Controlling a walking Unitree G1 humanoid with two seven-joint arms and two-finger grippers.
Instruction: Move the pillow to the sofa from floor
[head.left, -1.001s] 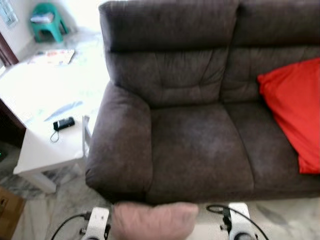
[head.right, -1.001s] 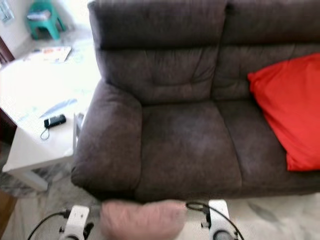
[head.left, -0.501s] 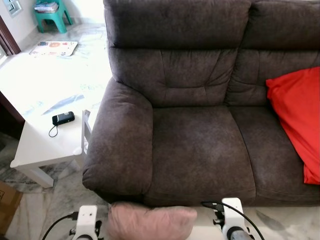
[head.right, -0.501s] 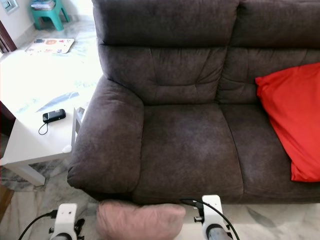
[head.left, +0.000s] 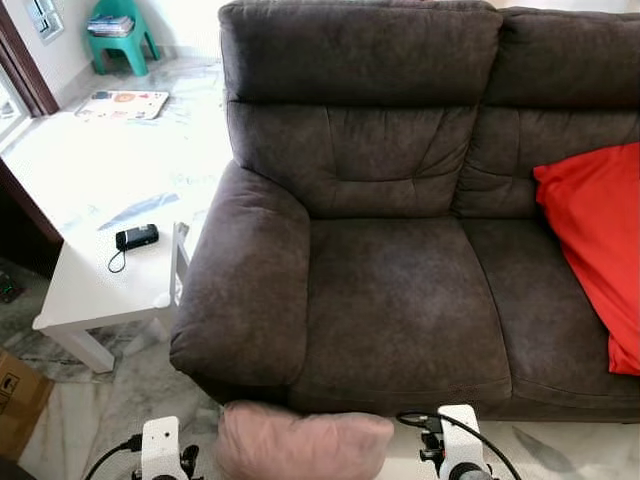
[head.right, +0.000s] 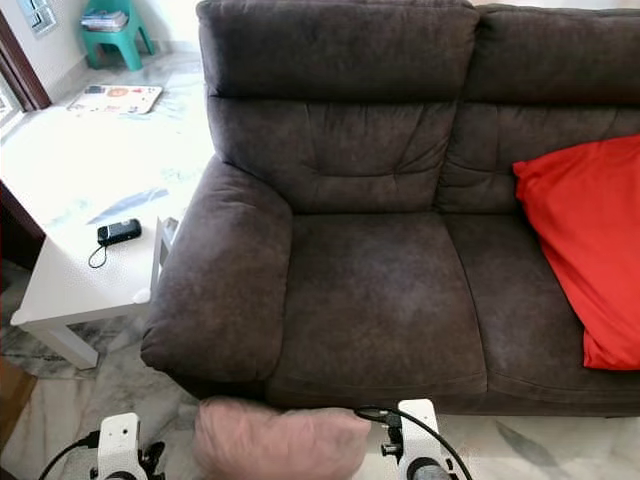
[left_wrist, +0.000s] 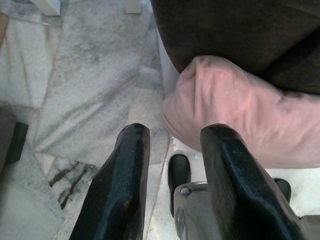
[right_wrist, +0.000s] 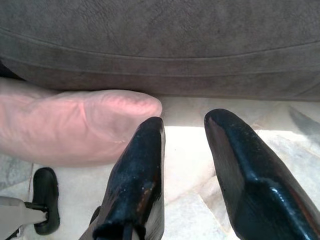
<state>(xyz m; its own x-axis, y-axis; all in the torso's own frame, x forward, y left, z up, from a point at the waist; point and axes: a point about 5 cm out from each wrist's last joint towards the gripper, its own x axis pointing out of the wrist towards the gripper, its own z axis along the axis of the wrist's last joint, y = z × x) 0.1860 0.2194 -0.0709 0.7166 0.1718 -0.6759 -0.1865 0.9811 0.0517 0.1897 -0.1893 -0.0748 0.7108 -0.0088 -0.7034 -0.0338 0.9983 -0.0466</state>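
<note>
Left eye view cuts off the pink pillow (head.left: 305, 443) at the lower edge, in front of the dark brown sofa (head.left: 400, 300), between the two wrists. The left gripper (left_wrist: 172, 145) and right gripper (right_wrist: 186, 131) stand off either end of it, fingers parted with nothing between them. The pillow overlaps the sofa's lower front edge; a red cushion (head.left: 595, 240) is cropped rightward.

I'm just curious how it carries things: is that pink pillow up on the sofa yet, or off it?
Off it. The pink pillow lies on the floor between the left gripper and right gripper, in front of the sofa.
</note>
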